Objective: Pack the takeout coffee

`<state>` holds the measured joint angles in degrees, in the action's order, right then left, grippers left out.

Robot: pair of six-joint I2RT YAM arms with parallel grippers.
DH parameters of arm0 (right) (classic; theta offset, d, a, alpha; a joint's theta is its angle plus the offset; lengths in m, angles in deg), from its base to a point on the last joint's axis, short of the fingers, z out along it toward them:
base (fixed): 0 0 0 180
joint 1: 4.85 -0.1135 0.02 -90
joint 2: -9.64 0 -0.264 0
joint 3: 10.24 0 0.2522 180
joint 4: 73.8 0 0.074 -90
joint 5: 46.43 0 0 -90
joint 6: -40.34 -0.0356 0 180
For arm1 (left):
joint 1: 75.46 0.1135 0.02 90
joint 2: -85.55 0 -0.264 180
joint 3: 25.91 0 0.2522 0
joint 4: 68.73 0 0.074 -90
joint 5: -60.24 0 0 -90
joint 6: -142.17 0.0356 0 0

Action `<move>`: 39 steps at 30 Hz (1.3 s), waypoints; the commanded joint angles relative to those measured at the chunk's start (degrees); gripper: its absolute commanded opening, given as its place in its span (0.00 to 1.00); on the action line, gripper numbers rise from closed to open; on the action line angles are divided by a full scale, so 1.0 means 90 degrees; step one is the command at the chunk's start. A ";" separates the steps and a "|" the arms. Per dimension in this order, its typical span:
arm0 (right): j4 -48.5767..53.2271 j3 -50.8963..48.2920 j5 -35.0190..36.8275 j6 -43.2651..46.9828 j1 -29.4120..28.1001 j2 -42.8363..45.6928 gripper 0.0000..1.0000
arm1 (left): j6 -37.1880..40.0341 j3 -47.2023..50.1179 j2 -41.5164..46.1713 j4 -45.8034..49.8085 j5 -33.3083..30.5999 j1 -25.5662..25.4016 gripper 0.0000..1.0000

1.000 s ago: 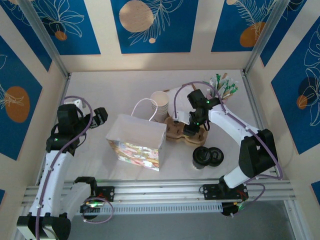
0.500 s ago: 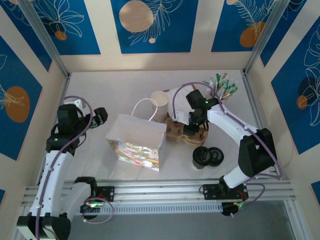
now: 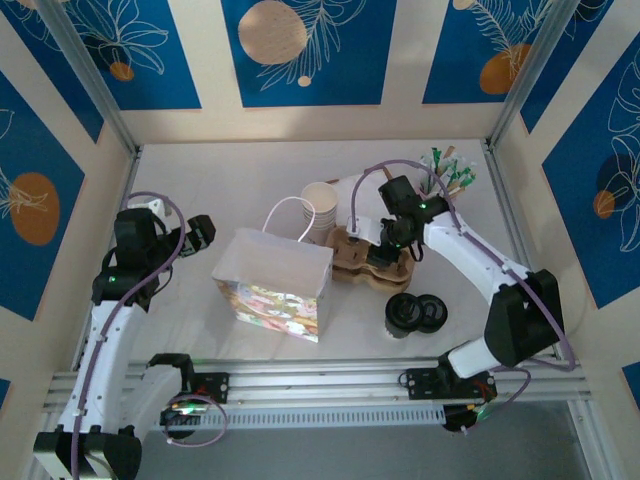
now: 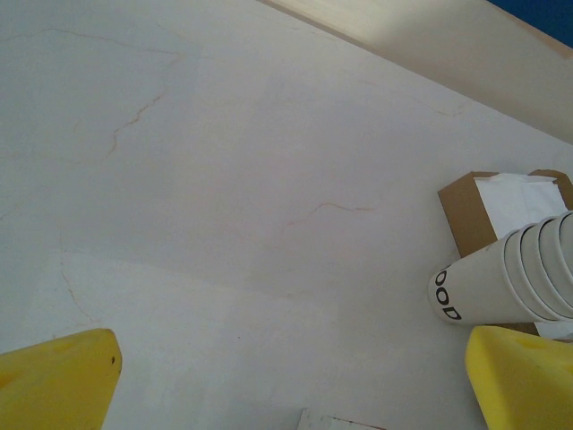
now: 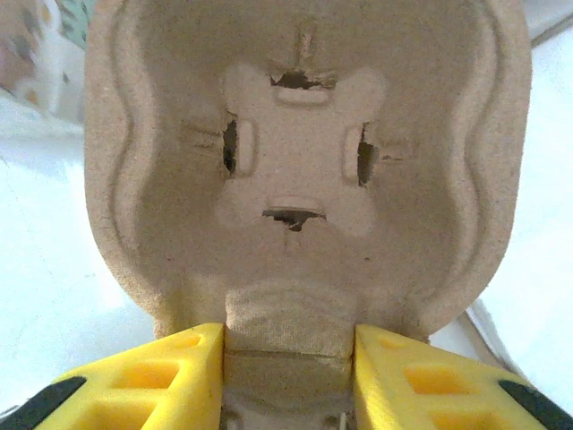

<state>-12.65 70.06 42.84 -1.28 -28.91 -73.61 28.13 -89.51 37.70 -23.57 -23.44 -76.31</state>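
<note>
White counter (image 3: 200,180); your right end effector (image 3: 378,262), the nearer one, is clamped on the cardboard carrier (image 3: 346,256); the coffee (image 3: 404,312) stands at five o'clock from it; left end effector (image 3: 202,233) wide open, empty.

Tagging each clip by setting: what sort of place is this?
Probably a lab test cell staged as a takeout counter: walled white table, aluminium rail along its near edge, plus stacked paper cups, cardboard carrier and a printed bag.

Stack of cream paper cups (image 4: 519,278) cut off ahead-right of the left gripper (image 4: 288,385), brown cardboard box (image 4: 461,215) half hidden behind it, moulded brown pulp carrier (image 5: 304,134) cropped above the right gripper (image 5: 286,345), patterned bag (image 5: 36,45) blurred upper left.
</note>
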 commanded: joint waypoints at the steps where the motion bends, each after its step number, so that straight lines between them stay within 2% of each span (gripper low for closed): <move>1: 0.0029 0.0110 -0.0529 -0.0234 0.0075 0.0517 0.40 | 0.0043 0.0050 -0.0005 0.0066 -0.0085 0.0103 0.98; 6: 0.0283 0.0219 0.0047 -0.0441 0.0060 0.0935 0.39 | 0.0082 -0.0001 0.0068 0.0069 -0.0186 0.0246 0.98; 14: 0.0147 0.0128 0.0094 -0.1179 0.0249 0.2021 0.39 | 0.0190 -0.0463 -0.0044 0.0078 -0.0030 0.0279 0.99; 18: -0.0168 -0.0012 -0.0220 -0.1497 0.0298 0.2694 0.39 | 0.0185 -0.0944 -0.0223 0.0236 0.0203 0.0279 0.98; 23: -0.0823 -0.0040 -0.1170 -0.1923 0.0322 0.3529 0.38 | 0.0306 -0.1296 -0.0323 0.0366 0.0643 0.0269 0.96; 29: -0.1088 0.0731 -0.2087 -0.2541 0.0235 0.3688 0.34 | 0.0244 -0.1434 -0.0609 0.0549 0.1624 0.0193 0.92; 32: -0.1443 0.0966 -0.2413 -0.3000 -0.0124 0.3682 0.31 | 0.0186 -0.1325 -0.0667 0.0693 0.1803 0.0087 0.90; 35: -0.1874 0.1047 -0.2314 -0.3464 -0.0750 0.3597 0.29 | 0.0167 -0.1141 -0.0566 0.0673 0.2028 -0.0092 0.89; 38: -0.2272 0.1192 -0.1528 -0.3859 -0.1738 0.3359 0.27 | 0.0161 -0.1002 -0.0431 0.0693 0.2045 -0.0302 0.89; 39: -0.2392 0.1240 -0.1181 -0.3965 -0.2097 0.3238 0.31 | 0.0142 -0.0978 -0.0385 0.0739 0.1973 -0.0342 0.89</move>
<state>-29.15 79.55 27.08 -31.34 -42.37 -42.46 29.75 -99.35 32.52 -18.43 -7.72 -78.16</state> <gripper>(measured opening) 0.308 0.888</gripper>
